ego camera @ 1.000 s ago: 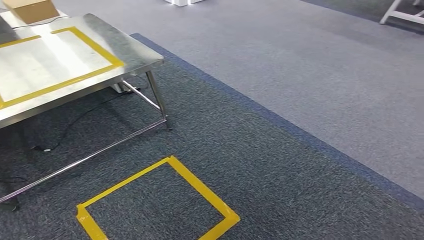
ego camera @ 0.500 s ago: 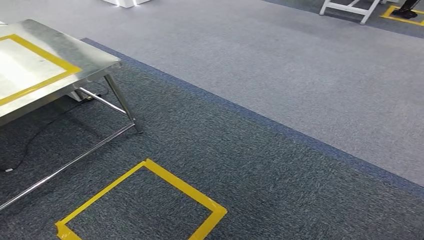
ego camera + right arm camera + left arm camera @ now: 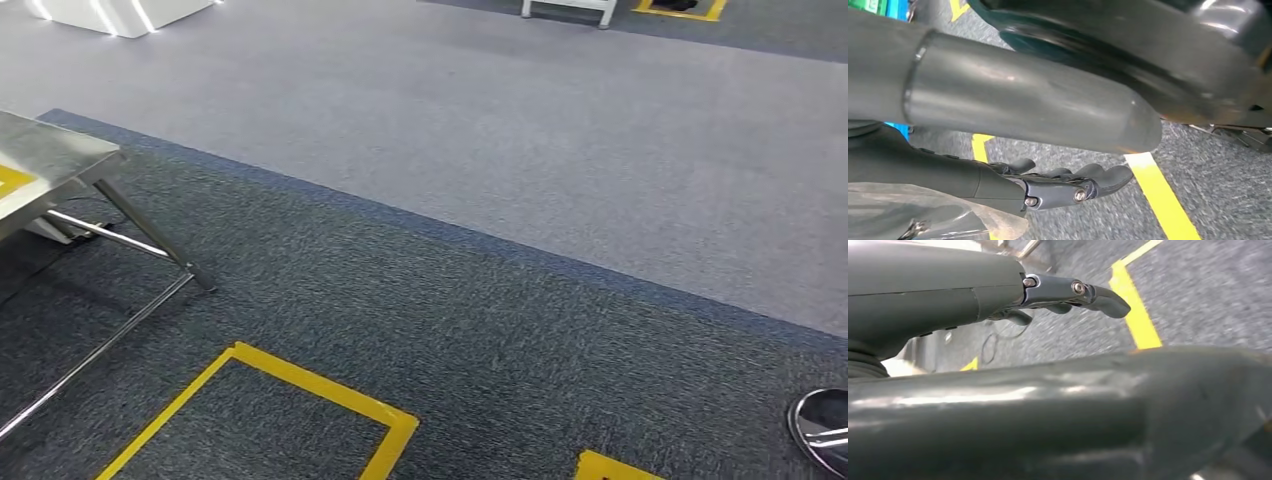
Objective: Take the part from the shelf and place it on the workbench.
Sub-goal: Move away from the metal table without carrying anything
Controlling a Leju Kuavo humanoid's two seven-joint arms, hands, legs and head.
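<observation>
The steel workbench point(image 3: 50, 155) with yellow tape on its top shows just a corner at the left edge of the head view. My left hand point(image 3: 1063, 295) hangs over the dark carpet with its fingers stretched out and nothing in it. My right hand point(image 3: 1063, 187) also hangs with fingers nearly straight. A crumpled clear plastic bag point(image 3: 923, 217) with something dark inside lies against that hand near the wrist. I cannot tell whether the hand holds it.
A yellow tape square point(image 3: 280, 400) marks the dark carpet in front of me, with another tape corner point(image 3: 610, 467) to its right. A shiny round metal object point(image 3: 825, 430) sits at the lower right. Lighter grey carpet stretches beyond. A white frame point(image 3: 565, 8) stands far off.
The camera has swung to the right. The workbench has slid to the left edge and the cardboard box on it has left the picture. A shiny round object has come in at the lower right.
</observation>
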